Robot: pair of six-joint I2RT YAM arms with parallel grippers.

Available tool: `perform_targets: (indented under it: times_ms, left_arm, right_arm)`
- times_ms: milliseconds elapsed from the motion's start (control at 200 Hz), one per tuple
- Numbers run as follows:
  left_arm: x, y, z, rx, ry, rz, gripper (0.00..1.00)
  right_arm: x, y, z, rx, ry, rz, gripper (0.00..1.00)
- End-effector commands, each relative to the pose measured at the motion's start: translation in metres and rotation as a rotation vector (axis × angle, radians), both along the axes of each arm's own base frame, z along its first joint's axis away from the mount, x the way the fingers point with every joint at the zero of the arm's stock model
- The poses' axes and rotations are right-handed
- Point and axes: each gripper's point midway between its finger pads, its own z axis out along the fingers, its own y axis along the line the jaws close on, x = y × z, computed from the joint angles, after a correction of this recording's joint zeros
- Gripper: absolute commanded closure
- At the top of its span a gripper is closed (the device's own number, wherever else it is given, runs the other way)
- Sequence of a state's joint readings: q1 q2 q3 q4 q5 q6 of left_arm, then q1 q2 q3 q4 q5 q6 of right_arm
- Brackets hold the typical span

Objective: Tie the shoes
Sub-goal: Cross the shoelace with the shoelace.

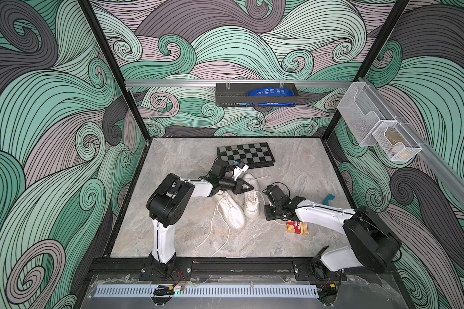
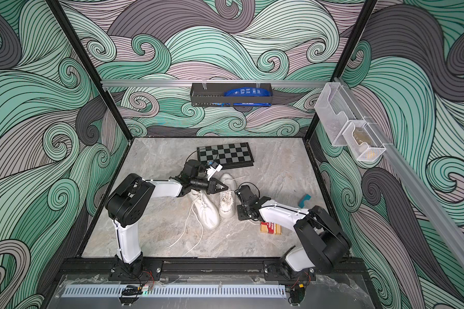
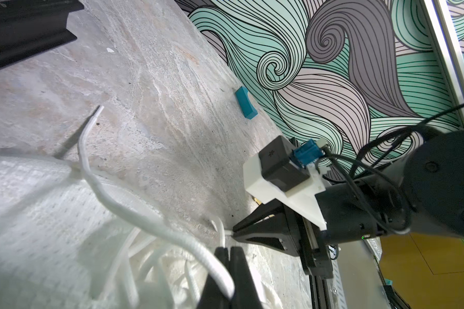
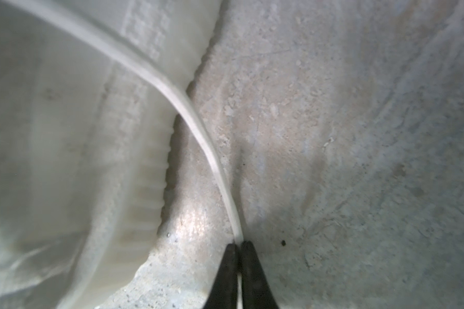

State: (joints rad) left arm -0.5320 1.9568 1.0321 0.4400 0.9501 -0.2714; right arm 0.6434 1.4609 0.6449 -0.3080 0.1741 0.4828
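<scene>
Pinching a lace (image 4: 198, 128) in the closed right gripper (image 4: 237, 243), beside the white sneakers (image 1: 232, 211) at table centre. Showing the left gripper (image 3: 228, 250) closed too, lace draped across; cannot tell if gripped. Could slip free or drag a sneaker under a hard tug. Counting two sneakers, two grippers, one chessboard (image 1: 245, 153) at 12 o'clock, one red box (image 1: 296, 227) at 4, one teal block (image 1: 330, 198) at 3.

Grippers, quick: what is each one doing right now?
Left gripper: shut, apparently pinching the raised lace end.
Right gripper: shut on the low lace strand beside the shoe.
</scene>
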Motion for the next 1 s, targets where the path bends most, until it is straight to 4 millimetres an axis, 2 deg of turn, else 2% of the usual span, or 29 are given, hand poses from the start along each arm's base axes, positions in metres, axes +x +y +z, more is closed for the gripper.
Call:
perform_targets:
  times_ms: [0, 120, 310, 495, 680, 996]
  left_arm:
    - [0.005, 0.001, 0.019, -0.010, -0.062, -0.008, 1.00]
    - [0.004, 0.000, 0.020, -0.010, -0.069, -0.027, 1.00]
    - [0.004, -0.002, 0.017, 0.005, -0.079, -0.061, 0.96]
    - [0.004, -0.005, 0.017, -0.001, -0.087, -0.092, 0.90]
    - [0.008, -0.008, 0.019, -0.017, -0.095, -0.098, 0.85]
    - [0.019, -0.017, 0.015, -0.028, -0.096, -0.107, 0.73]
  right_arm:
    - [-0.010, -0.016, -0.009, -0.088, 0.040, 0.001, 1.00]
    - [0.018, -0.015, 0.030, -0.086, -0.109, 0.000, 1.00]
    - [0.075, -0.019, 0.096, -0.088, -0.295, -0.018, 1.00]
    - [0.122, -0.019, 0.140, -0.123, -0.398, 0.022, 1.00]
    - [0.144, -0.009, 0.160, -0.124, -0.438, 0.088, 1.00]
    - [0.144, 0.002, 0.174, -0.072, -0.460, 0.129, 1.00]
